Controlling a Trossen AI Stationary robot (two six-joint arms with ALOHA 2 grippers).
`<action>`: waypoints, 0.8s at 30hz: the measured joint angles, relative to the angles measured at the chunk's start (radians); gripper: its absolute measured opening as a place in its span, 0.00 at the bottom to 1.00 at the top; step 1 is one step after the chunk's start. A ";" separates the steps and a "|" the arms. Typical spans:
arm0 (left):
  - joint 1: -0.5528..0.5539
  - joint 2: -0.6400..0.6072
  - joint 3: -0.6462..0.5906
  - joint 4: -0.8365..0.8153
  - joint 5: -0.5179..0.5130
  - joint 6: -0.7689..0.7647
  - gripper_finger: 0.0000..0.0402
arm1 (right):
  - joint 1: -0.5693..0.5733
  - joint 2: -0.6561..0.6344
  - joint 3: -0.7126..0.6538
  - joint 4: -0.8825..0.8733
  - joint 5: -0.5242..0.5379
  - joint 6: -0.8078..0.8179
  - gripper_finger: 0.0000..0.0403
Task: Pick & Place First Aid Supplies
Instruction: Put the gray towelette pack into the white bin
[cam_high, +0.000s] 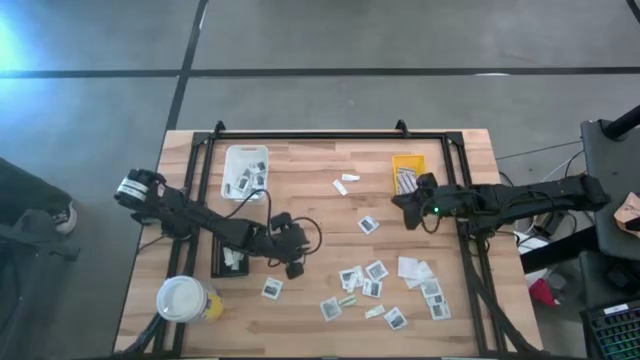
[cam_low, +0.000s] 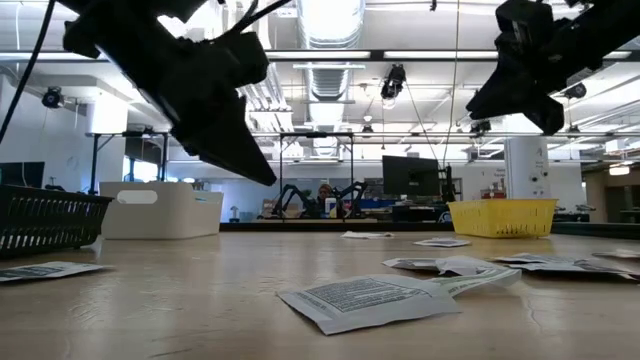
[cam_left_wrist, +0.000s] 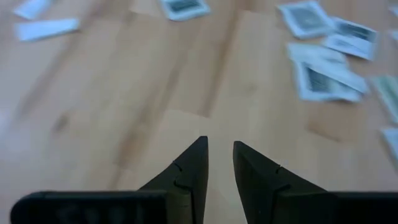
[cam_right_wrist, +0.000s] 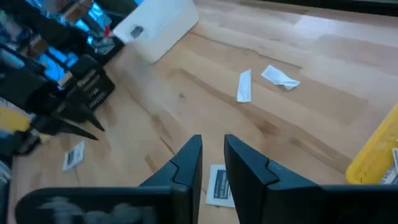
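Small flat white packets with dark printed patches lie scattered flat on the wooden table, most in a cluster (cam_high: 372, 282) toward the near right. My left gripper (cam_high: 297, 268) hovers above bare wood left of that cluster, fingers slightly open and empty (cam_left_wrist: 220, 144); one lone packet (cam_high: 271, 289) lies just near of it. My right gripper (cam_high: 408, 218) hangs above the table, slightly open and empty (cam_right_wrist: 212, 140), with a single packet (cam_right_wrist: 219, 185) below and just beyond its tips. Two white strips (cam_right_wrist: 244, 85) lie farther off. Both grippers are off the table in the low view (cam_low: 262, 175).
A white tray (cam_high: 245, 172) with packets inside stands at far left, a yellow tray (cam_high: 408, 172) at far right, and a black tray (cam_high: 232, 260) under my left arm. A white-topped yellow cup (cam_high: 185, 298) stands near the left front corner. Bare wood lies mid-table.
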 joint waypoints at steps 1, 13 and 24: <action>-0.008 -0.001 0.000 0.000 0.018 0.002 0.22 | 0.017 0.008 0.000 -0.002 0.012 -0.004 0.15; -0.102 -0.039 0.000 -0.003 0.274 -0.105 0.22 | 0.149 0.211 0.000 0.174 0.052 -0.069 0.12; -0.186 -0.050 0.002 -0.041 0.481 -0.342 0.22 | 0.149 0.336 0.000 0.238 0.042 -0.070 0.12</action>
